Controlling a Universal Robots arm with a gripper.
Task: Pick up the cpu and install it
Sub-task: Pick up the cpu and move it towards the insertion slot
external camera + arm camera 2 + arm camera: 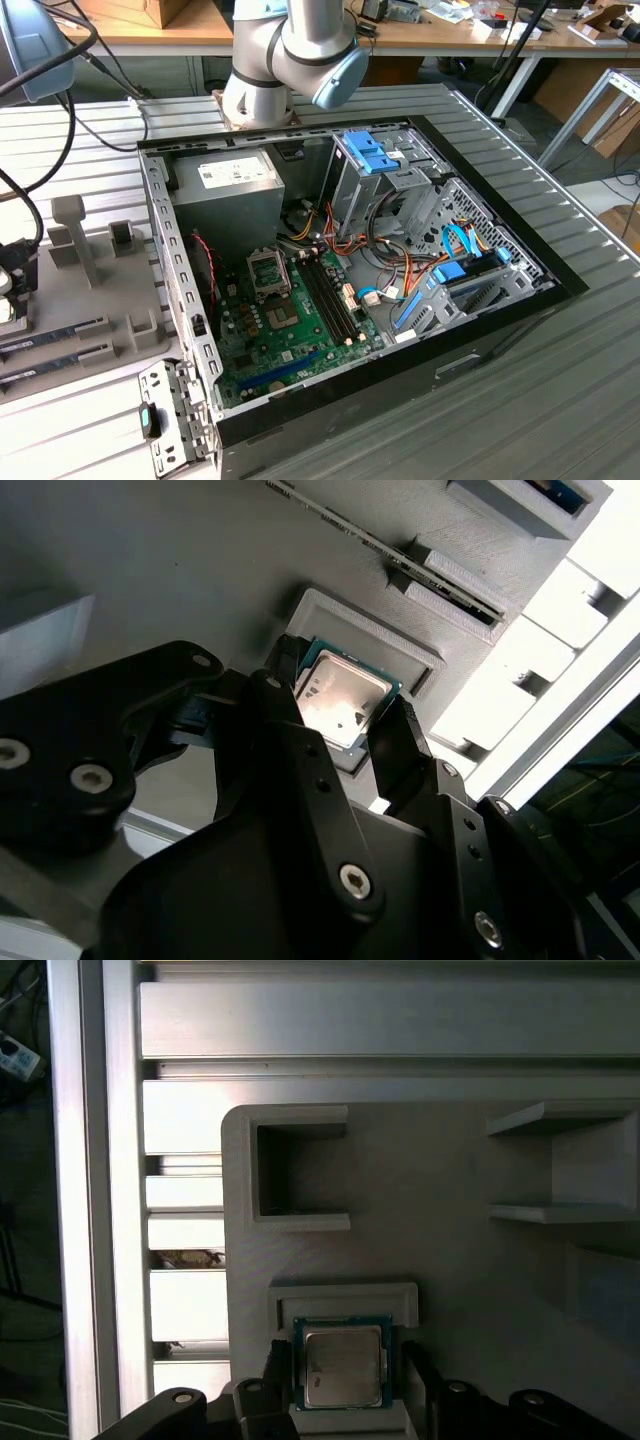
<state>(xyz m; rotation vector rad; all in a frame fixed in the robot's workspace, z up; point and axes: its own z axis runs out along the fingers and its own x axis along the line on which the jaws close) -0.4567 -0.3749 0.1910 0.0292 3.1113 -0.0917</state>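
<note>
Cpu [343, 1365] lies flat in a recess of the holder [450, 1260], which in the exterior view stands on the desk [90, 420] left of the case [400, 355]. Our pincer [345, 685] is parted around it, a finger [400, 740] close by each side; whether they touch it we cannot tell.

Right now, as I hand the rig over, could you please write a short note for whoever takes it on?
Gripper: the end effector is down over the cpu, as both wrist views show; a grip cannot be confirmed.
Parts: the cpu lies flat, metal top up, in its pocket of the grey holder.
Done: the end effector is at the cpu.
Left: the cpu is not yet lifted, nor seated in the motherboard socket inside the open case.
</note>
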